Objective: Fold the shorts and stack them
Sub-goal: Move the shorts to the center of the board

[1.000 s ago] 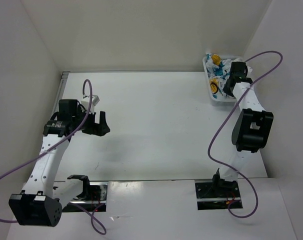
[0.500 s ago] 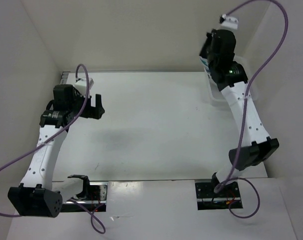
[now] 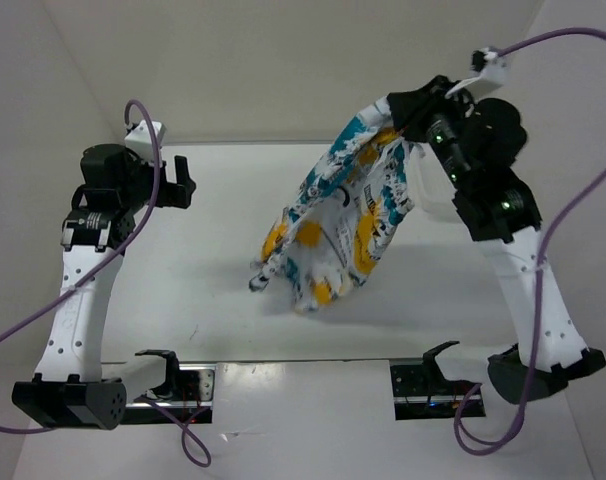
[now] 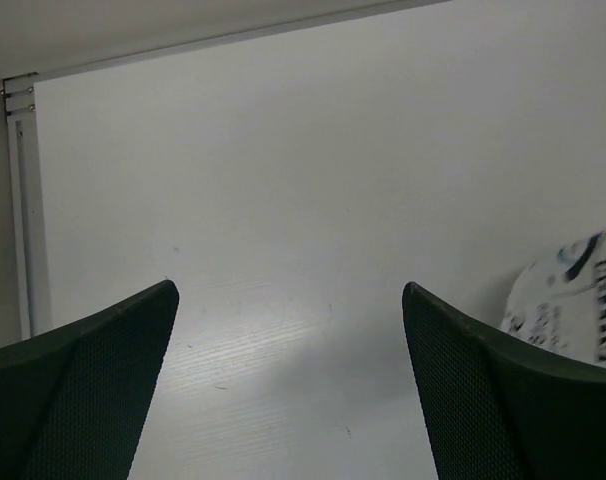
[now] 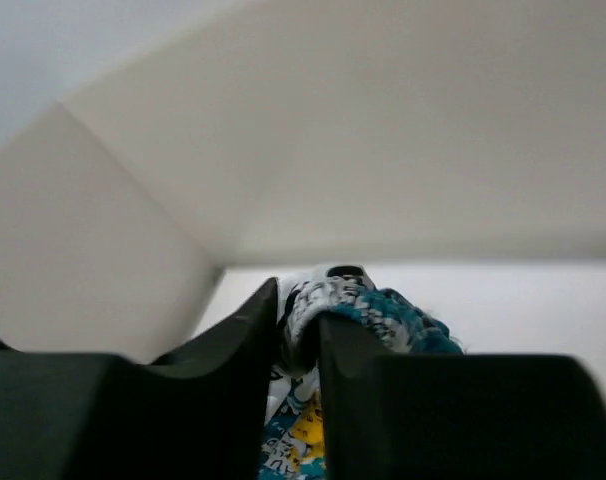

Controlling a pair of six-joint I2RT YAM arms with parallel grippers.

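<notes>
The shorts [image 3: 343,225], white with a teal, yellow and black print, hang in the air over the middle right of the table, their lower end near the tabletop. My right gripper [image 3: 393,110] is shut on their top edge; the right wrist view shows the fabric [image 5: 368,305] pinched between the two fingers. My left gripper [image 3: 181,180] is open and empty, raised at the back left of the table. In the left wrist view a corner of the shorts [image 4: 573,290] shows at the right edge.
The white basket [image 3: 425,195] at the back right is mostly hidden behind the right arm and the hanging shorts. White walls enclose the table on the left, back and right. A metal strip [image 4: 23,200] runs along the table's left edge.
My right gripper has lifted the shorts out of the basket and swung them left over the table. My left arm has risen and drawn back to the left.
</notes>
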